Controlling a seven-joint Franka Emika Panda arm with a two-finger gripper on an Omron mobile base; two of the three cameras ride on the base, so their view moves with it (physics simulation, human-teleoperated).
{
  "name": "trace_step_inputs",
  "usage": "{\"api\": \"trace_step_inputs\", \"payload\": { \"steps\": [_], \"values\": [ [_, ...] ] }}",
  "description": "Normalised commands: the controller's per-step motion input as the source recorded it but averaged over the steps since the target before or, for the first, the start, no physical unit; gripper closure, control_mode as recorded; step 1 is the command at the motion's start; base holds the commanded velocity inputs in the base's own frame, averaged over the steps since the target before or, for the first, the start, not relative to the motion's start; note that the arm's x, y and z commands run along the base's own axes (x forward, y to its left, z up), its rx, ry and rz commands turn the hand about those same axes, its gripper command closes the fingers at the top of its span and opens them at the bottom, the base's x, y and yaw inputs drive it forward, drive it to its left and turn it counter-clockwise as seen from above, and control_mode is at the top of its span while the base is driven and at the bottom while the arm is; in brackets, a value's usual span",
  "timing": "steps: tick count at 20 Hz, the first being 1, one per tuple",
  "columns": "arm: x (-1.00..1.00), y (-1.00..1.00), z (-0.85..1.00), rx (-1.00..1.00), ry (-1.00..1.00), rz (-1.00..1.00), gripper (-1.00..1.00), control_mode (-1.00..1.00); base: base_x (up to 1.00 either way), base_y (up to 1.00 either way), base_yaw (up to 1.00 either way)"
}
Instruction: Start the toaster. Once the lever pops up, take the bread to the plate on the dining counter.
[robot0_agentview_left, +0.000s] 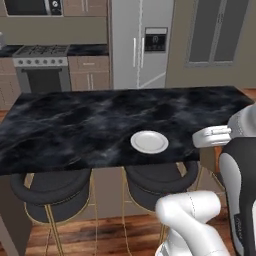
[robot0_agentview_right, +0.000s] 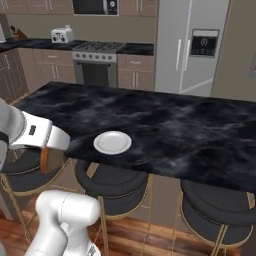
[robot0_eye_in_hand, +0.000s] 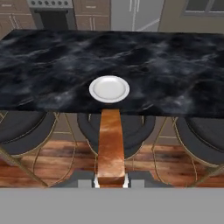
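Note:
In the hand view my gripper (robot0_eye_in_hand: 110, 181) is shut on the bread (robot0_eye_in_hand: 110, 146), a brown-orange slice that stands edge-on straight out from the fingertips. The slice's far end points at the white plate (robot0_eye_in_hand: 109, 89), which lies bare near the front edge of the black marble dining counter (robot0_eye_in_hand: 175, 65). From the right base view the bread (robot0_agentview_right: 44, 160) hangs under the gripper (robot0_agentview_right: 46, 149), left of the plate (robot0_agentview_right: 112, 142), outside and below the counter's edge (robot0_agentview_right: 165, 172). The silver toaster (robot0_agentview_right: 62, 35) stands far off on the back counter.
Black round stools (robot0_agentview_right: 112, 187) on gold legs stand under the counter's front edge, right below the gripper. A stove (robot0_agentview_right: 97, 62) and a steel fridge (robot0_agentview_right: 187, 47) line the back wall. The counter top (robot0_agentview_left: 75, 125) spreads wide around the plate (robot0_agentview_left: 149, 142).

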Motion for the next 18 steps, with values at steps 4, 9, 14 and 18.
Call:
{"api": "trace_step_inputs", "payload": {
  "steps": [4, 9, 14, 18],
  "values": [
    [0.00, 0.00, 0.00, 0.00, 0.00, 0.00, 1.00, 1.00, 0.60, -0.42, 0.09],
    [0.00, 0.00, 0.00, 0.00, 0.00, 0.00, 1.00, 1.00, 0.31, -0.21, 0.02],
    [0.43, 0.00, -0.03, 0.00, 0.00, 0.00, 1.00, -1.00, 0.17, 0.00, 0.00],
    [1.00, -0.04, -0.19, 0.01, 0.00, 0.06, 1.00, -1.00, 0.00, 0.00, 0.00]
  ]
}}
